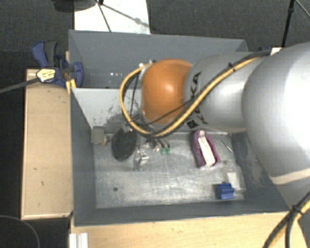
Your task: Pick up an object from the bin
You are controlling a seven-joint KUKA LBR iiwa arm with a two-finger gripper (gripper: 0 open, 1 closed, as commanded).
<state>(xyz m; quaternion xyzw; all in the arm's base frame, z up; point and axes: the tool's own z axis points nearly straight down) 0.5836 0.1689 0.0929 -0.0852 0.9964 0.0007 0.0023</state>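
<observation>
The arm reaches in from the right, and its orange cover (165, 89) hides most of the wrist. Below the cover the pincer (143, 156) hangs low in the back left part of the bin (160, 184), close to the floor. The cover and cables hide too much of it to tell whether it is open or closed, and nothing can be seen in its grasp.

The nearest things are a black oval thing (123, 144) just beside the pincer on its left and a small green piece (165, 150) just to its right. A grey block (98, 136) lies further left against the wall. A purple and white packet (204, 149) and a small blue block (225, 191) lie well apart, towards the right.

The step in hand appears to be settling on a target and closing on it. The black oval thing looks like the likeliest pick. To do this well, the pincer should be centred over that thing, not beside it, and should straddle its narrow width. It should descend straight until nearly touching the floor. Staying clear of the left wall and the grey block would prevent a jam. Closing on the rounded body off-centre risks squeezing it sideways out of the grasp.
</observation>
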